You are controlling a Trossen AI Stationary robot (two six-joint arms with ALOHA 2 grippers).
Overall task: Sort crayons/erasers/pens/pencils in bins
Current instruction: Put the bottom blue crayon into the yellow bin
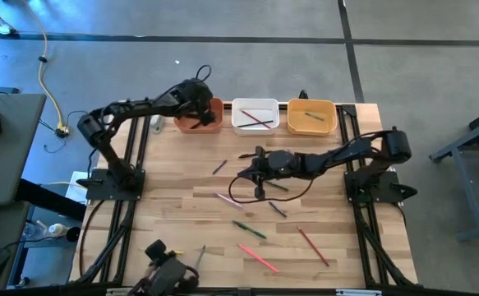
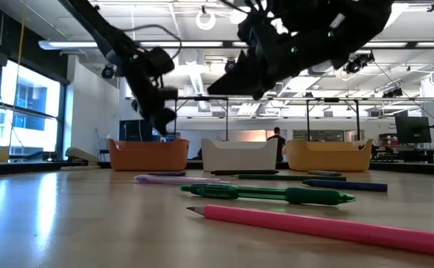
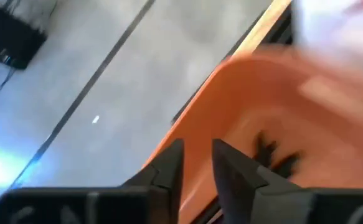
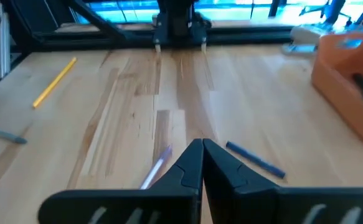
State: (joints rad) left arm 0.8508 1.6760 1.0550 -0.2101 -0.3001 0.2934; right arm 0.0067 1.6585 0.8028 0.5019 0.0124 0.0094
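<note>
Hovering over the terracotta-orange bin (image 1: 200, 116) at the table's far left corner, the left gripper (image 3: 197, 163) has its fingers parted by a narrow gap with nothing between them, and dark sticks lie blurred on the bin floor beneath it. The main risk here looks to be the bin's near wall: the fingertips sit close above the rim, so a low or sideways pull-out could nudge or tip the light tub, which stands just beside the white bin (image 1: 255, 115) and near the table's far edge. The right gripper (image 4: 202, 163) hangs well above the middle of the table (image 1: 181, 210) with its fingers pressed together and nothing held; a lilac stick (image 4: 155, 168) and a blue pen (image 4: 254, 159) lie below its tips, and coming down shut could roll or flick either one away. The dark cable looping below that arm could also drag across nearby sticks. The yellow-orange bin (image 1: 311, 116) closes the row on the right. More sticks are scattered toward the near edge, among them a green pen (image 2: 269, 194) and a pink pencil (image 2: 328, 226); a careless sweep there might send them off the table. Between the arms there is open wood, so each has room to lift straight up.
</note>
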